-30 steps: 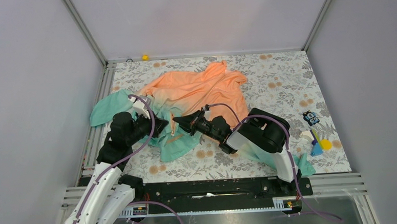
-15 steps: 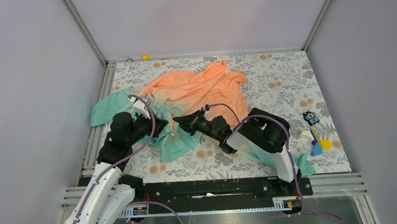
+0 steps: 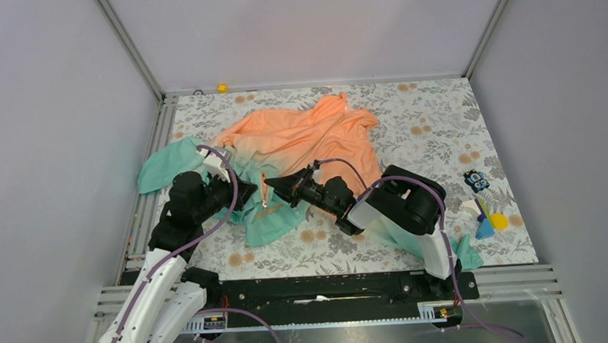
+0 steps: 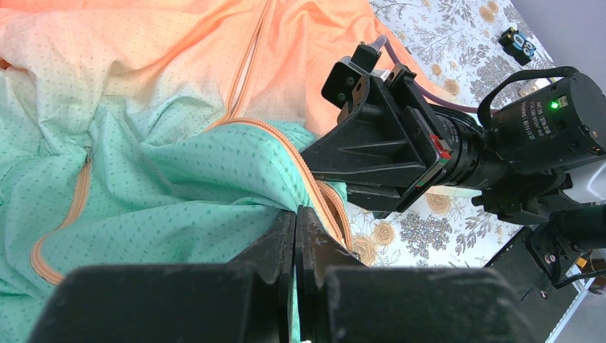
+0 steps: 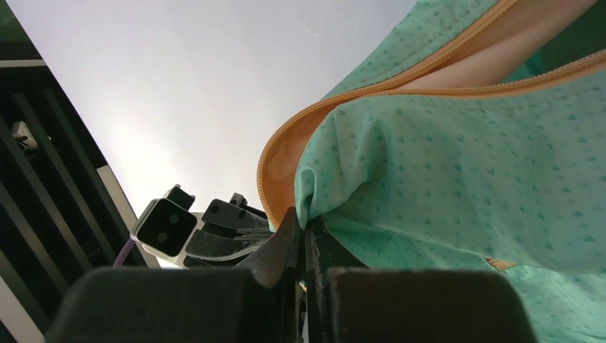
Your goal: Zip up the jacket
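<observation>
Desk point(image 3: 431, 110), floral cover, fills the enclosure floor; its near part is hidden behind both arms in the top view. The jacket point(image 3: 307, 136) lies crumpled across the middle and left of the desk, orange part toward the far side, teal part toward the arms, one teal sleeve thrown out left; another teal piece shows at the right arm's base, its link to the rest covered by that arm. From above, the left claw point(image 3: 248, 193) and right claw point(image 3: 274, 186) face each other just beside the teal front edge, and their tips are too small to read there. The left wrist view settles it: the left claw point(image 4: 295, 218) has its fingers together, clamped on a fold of teal jacket point(image 4: 164, 164) next to the zipper point(image 4: 314, 186), with the right claw point(image 4: 321, 161) close on the zipper's other side. The right wrist view shows the right claw point(image 5: 304, 221) pinched on a teal fold point(image 5: 464, 186) below the orange zipper tape point(image 5: 286, 143). Slider made out in the top view, small and pale on the orange tape between the claws. The left wrist and top views show a second short orange zip line point(image 4: 78, 193). Right desk edge: small dark toy point(image 3: 477, 180), coloured bits point(image 3: 488, 218). Far edge: yellow speck point(image 3: 222, 88), unidentifiable.
</observation>
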Available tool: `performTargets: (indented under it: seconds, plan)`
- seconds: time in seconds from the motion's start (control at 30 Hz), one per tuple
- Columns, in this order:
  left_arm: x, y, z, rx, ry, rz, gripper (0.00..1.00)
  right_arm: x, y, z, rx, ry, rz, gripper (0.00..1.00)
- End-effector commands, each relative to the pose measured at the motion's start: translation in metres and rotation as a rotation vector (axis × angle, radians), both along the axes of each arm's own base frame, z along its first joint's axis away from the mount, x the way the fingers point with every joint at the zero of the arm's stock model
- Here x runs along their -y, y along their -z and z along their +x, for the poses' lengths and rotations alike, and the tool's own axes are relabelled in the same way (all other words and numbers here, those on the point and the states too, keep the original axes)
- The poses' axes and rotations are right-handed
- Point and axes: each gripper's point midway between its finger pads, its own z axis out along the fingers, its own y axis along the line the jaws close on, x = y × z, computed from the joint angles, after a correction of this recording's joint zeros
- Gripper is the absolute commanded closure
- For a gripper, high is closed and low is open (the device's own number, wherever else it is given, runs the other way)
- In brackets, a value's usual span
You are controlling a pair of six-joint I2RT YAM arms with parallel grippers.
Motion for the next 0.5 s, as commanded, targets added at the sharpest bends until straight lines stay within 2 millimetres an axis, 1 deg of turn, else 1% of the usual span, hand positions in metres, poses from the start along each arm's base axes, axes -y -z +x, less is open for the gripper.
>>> performTargets:
  seconds: [0.0,0.37,0.47]
  plan:
    - [0.003,-0.016,0.004,0.081,0.016,-0.010,1.00,0.015,-0.057,-0.003,0.071,0.002,0.187,1.00]
    - [0.005,-0.021,0.002,0.106,0.021,-0.024,1.00,0.019,-0.058,0.007,-0.060,0.025,0.228,1.00]
    - [0.007,-0.024,0.002,0.119,0.032,-0.039,1.00,0.019,-0.055,0.013,-0.079,0.047,0.223,1.00]
